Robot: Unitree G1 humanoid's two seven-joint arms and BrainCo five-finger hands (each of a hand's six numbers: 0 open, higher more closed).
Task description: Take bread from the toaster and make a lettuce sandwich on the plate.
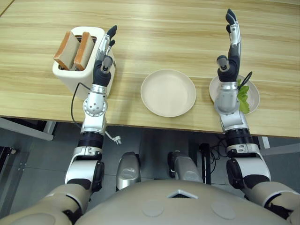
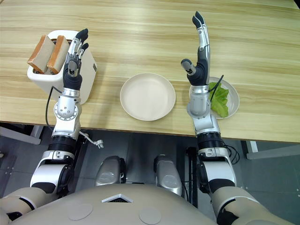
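Observation:
A cream toaster (image 1: 70,77) stands at the table's left with two slices of bread (image 1: 74,50) sticking up from its slots. My left hand (image 1: 105,52) is held open just right of the toaster, fingers extended, holding nothing. An empty cream plate (image 1: 168,92) sits in the middle near the front edge. To its right a small bowl (image 2: 232,96) holds green lettuce (image 2: 219,102). My right hand (image 1: 231,44) is raised above that bowl's left side, open with fingers pointing straight out.
The wooden table (image 1: 168,33) stretches bare beyond the plate and hands. The toaster's cable (image 1: 74,105) hangs over the front edge by my left arm. A thin black cable (image 1: 244,79) crosses the lettuce bowl.

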